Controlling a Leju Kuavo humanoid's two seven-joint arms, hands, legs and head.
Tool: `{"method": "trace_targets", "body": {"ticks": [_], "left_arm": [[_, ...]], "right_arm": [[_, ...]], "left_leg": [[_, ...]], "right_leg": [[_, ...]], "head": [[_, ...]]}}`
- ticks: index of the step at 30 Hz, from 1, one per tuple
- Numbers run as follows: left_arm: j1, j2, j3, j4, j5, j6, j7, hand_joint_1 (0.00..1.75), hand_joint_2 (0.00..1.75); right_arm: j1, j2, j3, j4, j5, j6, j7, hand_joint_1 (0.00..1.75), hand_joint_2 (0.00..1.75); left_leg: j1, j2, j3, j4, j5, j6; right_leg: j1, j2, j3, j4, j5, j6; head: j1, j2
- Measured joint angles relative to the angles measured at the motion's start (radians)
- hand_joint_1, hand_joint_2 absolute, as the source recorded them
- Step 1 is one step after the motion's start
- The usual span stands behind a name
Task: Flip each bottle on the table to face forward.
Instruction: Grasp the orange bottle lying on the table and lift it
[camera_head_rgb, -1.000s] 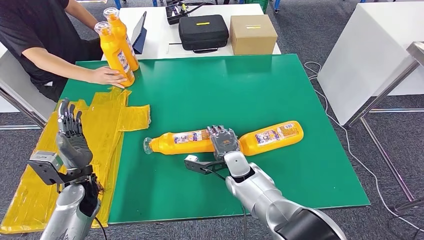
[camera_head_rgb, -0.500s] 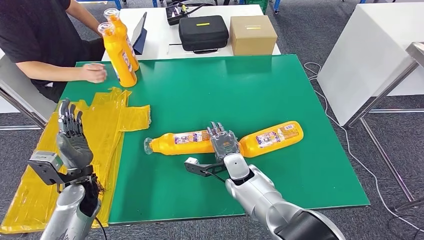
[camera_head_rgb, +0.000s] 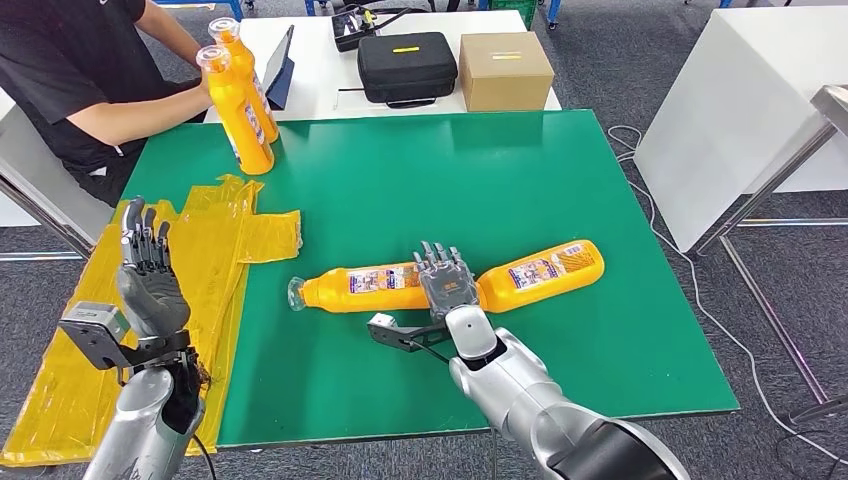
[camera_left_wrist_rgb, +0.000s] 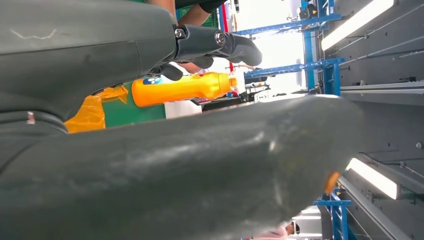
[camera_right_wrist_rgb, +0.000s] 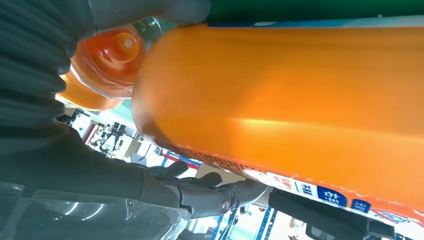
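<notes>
Two orange bottles lie on the green mat (camera_head_rgb: 520, 180): the left lying bottle (camera_head_rgb: 365, 285) with its cap pointing left, and the right lying bottle (camera_head_rgb: 545, 272). My right hand (camera_head_rgb: 447, 280) lies over the spot where they meet, fingers stretched across. Up close, the left lying bottle's body (camera_right_wrist_rgb: 300, 100) sits between thumb and fingers (camera_right_wrist_rgb: 215, 195), with the other bottle's cap (camera_right_wrist_rgb: 112, 55) beside it. Two more orange bottles (camera_head_rgb: 238, 105) stand upright at the far left corner. My left hand (camera_head_rgb: 150, 275) is raised off the table's left side, fingers apart and holding nothing; one upright bottle (camera_left_wrist_rgb: 180, 87) appears beyond it.
A person (camera_head_rgb: 70, 70) sits at the far left, close to the upright bottles. Crumpled yellow plastic (camera_head_rgb: 215, 240) covers the mat's left edge. Behind the mat a white table carries a black case (camera_head_rgb: 407, 65), a cardboard box (camera_head_rgb: 506, 68) and a tablet (camera_head_rgb: 278, 55).
The person's hand has moved behind the upright bottles. My right hand has stayed in place over the lying bottles. My left hand has hardly moved.
</notes>
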Motion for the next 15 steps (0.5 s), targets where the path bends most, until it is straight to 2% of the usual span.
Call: {"method": "trace_targets", "body": {"ticks": [15], "left_arm": [[-0.003,-0.006,-0.003,0.001,0.006,-0.017,0.004,0.00,0.00]], "right_arm": [[0.003,0.004,-0.012,-0.005,0.057,-0.001,-0.028,0.00,1.75]], "left_leg": [[0.000,0.000,0.000,0.000,0.000,0.000]], "right_leg": [[0.000,0.000,0.000,0.000,0.000,0.000]], "head": [[0.000,0.000]]}}
